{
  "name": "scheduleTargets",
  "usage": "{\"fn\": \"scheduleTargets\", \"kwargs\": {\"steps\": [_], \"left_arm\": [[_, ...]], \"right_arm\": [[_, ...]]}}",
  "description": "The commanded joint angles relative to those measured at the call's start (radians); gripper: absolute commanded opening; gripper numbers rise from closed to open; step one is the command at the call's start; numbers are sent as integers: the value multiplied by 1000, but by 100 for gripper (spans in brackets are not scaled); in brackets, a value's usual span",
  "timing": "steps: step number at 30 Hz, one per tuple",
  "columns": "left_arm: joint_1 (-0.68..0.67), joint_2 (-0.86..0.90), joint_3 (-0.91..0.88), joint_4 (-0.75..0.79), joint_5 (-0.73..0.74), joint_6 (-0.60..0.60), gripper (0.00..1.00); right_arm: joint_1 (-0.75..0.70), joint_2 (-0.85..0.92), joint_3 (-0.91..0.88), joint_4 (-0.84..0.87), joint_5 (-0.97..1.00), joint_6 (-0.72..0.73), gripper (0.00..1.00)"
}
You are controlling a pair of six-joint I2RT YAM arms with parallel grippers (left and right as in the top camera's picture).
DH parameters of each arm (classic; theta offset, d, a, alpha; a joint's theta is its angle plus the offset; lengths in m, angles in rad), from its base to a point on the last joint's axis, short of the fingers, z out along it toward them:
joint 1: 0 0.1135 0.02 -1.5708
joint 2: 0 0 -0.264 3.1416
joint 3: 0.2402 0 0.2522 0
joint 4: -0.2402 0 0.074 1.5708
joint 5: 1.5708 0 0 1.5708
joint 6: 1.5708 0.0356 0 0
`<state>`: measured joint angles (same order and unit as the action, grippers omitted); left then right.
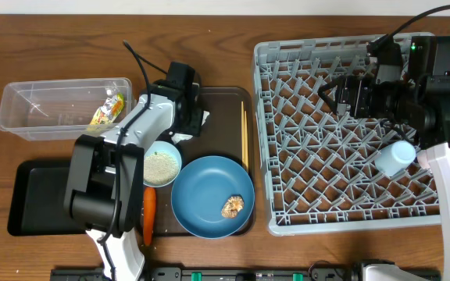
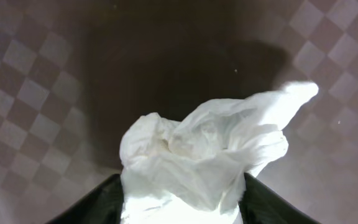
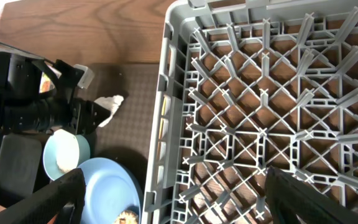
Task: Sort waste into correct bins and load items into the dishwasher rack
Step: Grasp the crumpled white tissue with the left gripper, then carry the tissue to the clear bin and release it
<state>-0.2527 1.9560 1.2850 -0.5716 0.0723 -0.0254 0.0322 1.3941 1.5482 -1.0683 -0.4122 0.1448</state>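
Overhead view is showing the whole tabletop (image 1: 69,47), which neither wrist view is giving: the clear tub (image 1: 22,117) is holding the yellow-and-black snack wrapper (image 1: 106,111), the black tray (image 1: 37,203) is lying in front of it, and a small light blue cup (image 1: 394,158) is lying in the grey dishwasher rack (image 1: 342,225). On the brown serving tray (image 1: 225,101), the pale blue bowl (image 1: 162,165) is carrying white rice, the dark blue plate (image 1: 205,191) is carrying a brown food lump (image 1: 232,206), the carrot (image 1: 149,215) is lying beside both, and the chopsticks (image 1: 244,133) are resting near the tray's right edge. Only the left wrist view is showing the left fingers up close: the crumpled white tissue (image 2: 197,155) is bulging up, creased and bright, one corner pointing right, and the left tool (image 2: 182,199) is still closing on it, a dark finger on each side, above the tray's checkered surface. That arm is reaching out over the tray, angled forward. The right tool (image 3: 179,186) is hovering over the rack, fingers standing wide apart and holding nothing.
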Motion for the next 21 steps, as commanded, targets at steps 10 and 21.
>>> {"fn": "scheduleTargets", "kwargs": {"steps": [10, 21], "left_arm": [[-1, -84, 83, -116, -2, 6, 6], [152, -308, 182, -207, -171, -8, 6]], "right_arm": [[10, -3, 6, 0, -11, 0, 84], [10, -3, 6, 3, -11, 0, 84]]}}
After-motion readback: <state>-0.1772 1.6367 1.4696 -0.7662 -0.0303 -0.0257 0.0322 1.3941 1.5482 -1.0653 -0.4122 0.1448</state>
